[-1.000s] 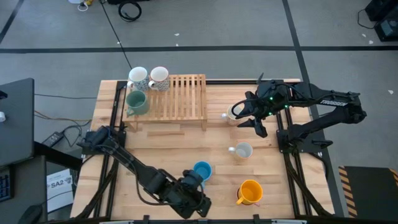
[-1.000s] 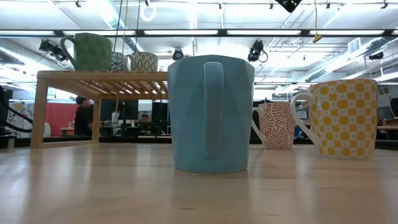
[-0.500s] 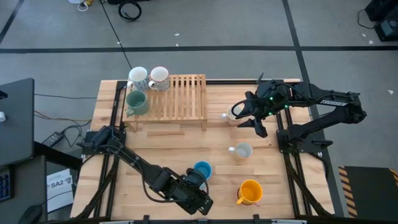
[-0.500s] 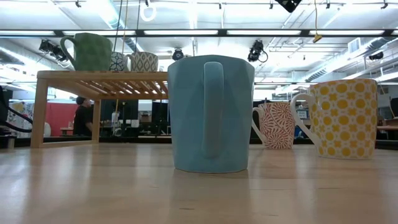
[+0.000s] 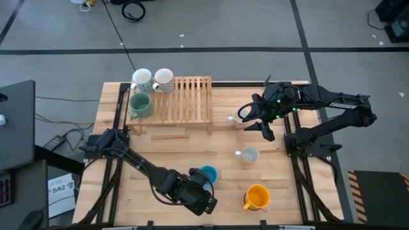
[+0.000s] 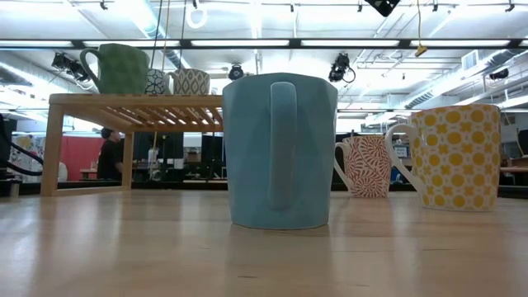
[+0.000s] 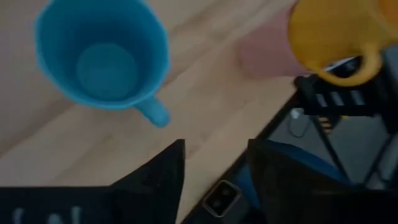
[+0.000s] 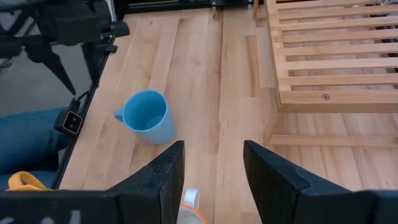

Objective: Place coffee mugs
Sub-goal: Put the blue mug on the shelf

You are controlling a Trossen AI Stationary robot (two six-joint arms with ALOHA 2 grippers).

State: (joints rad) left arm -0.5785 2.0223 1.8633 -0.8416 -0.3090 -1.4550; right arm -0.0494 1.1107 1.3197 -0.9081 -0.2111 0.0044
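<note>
Eight mugs showed from above. Three sat at the left end of the rack [image 5: 176, 101]: a green mug [image 5: 140, 105] nearest the front and two patterned white ones, mug A [image 5: 141, 80] and mug B [image 5: 163, 80], behind it. On the table [image 5: 160, 153] stood a blue mug [image 5: 208, 174], an orange mug [image 5: 257, 197] near the front edge with a pink one mostly hidden under it, a white mug [image 5: 249, 154] mid-right, and a cream mug [image 5: 241, 116] partly hidden under the right arm.

The left gripper [image 5: 202, 191] hovered at the front edge just beside the blue mug, not holding it. Its wrist view showed what the overhead could not: the two fingers [image 7: 161, 180] stood apart with bare wood between them, the blue mug upright beyond their tips with its handle turned toward them, and the orange mug off to one side at the table's edge.

The right gripper [image 5: 261, 121] hovered over the cream mug. Its wrist view showed the fingers [image 8: 168, 171] part open, a mug rim just visible between them, and the blue mug and rack farther off.

The low view showed neither gripper, only the blue mug's handle side, a red-patterned mug [image 6: 364, 166] and the yellow-dotted face of the white mug, with the rack mugs raised at the left.
</note>
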